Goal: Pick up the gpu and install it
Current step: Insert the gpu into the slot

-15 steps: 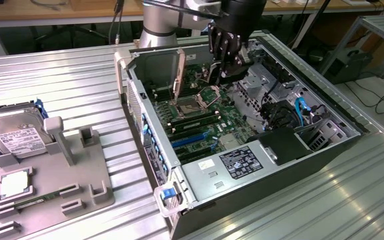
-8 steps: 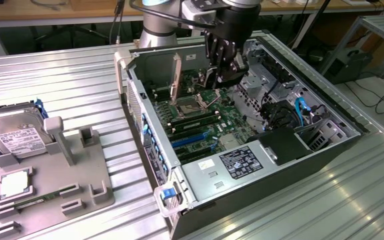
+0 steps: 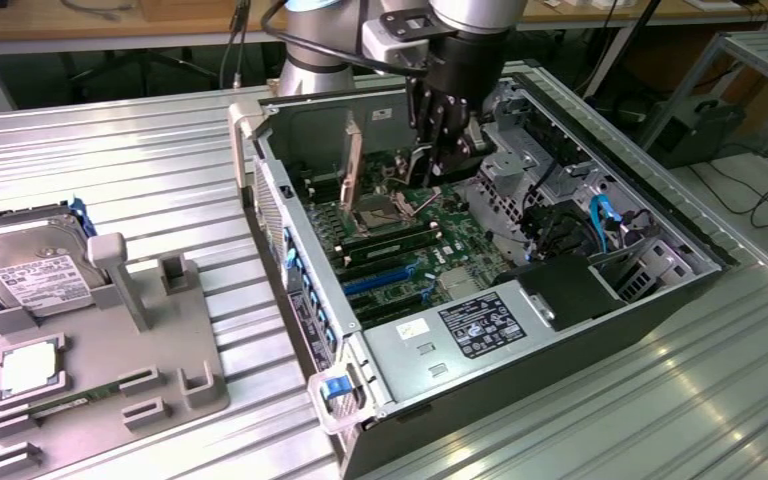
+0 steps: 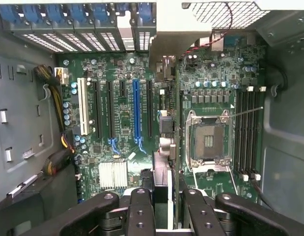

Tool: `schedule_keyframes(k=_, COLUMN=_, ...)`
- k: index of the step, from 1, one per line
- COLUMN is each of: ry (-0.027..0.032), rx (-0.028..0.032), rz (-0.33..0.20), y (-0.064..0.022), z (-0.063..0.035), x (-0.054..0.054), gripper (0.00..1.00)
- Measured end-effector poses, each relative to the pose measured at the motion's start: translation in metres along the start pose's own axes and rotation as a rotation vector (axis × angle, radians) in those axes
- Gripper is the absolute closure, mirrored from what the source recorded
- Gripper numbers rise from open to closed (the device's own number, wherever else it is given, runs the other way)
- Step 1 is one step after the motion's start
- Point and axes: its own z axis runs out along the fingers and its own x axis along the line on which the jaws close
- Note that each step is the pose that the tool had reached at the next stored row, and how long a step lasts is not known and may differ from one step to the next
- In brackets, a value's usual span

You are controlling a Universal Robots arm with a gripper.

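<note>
Two fingers (image 4: 140, 209) of the gripper (image 4: 166, 199) are clamped on the gpu (image 4: 171, 118), held edge-on over the motherboard (image 4: 117, 123) between the expansion slots (image 4: 137, 113) and the CPU socket (image 4: 208, 140). Installing appears under way. Seating it likely calls for lining its edge with a slot and its bracket with the rear openings (image 4: 93, 42).

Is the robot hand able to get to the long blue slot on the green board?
Probably yes: the case is open, the blue slot lies bare, and nothing stands between it and the fingers holding the gpu.
</note>
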Motion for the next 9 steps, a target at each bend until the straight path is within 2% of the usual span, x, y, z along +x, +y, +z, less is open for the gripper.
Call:
schedule_keyframes(k=2, ry=0.0031, rx=0.0001, rz=0.000, y=0.0013, z=0.0040, x=0.000, gripper=0.72)
schedule_keyframes(k=9, ry=0.0033, rx=0.0002, rz=0.001, y=0.0077, z=0.0166, x=0.000, gripper=0.72)
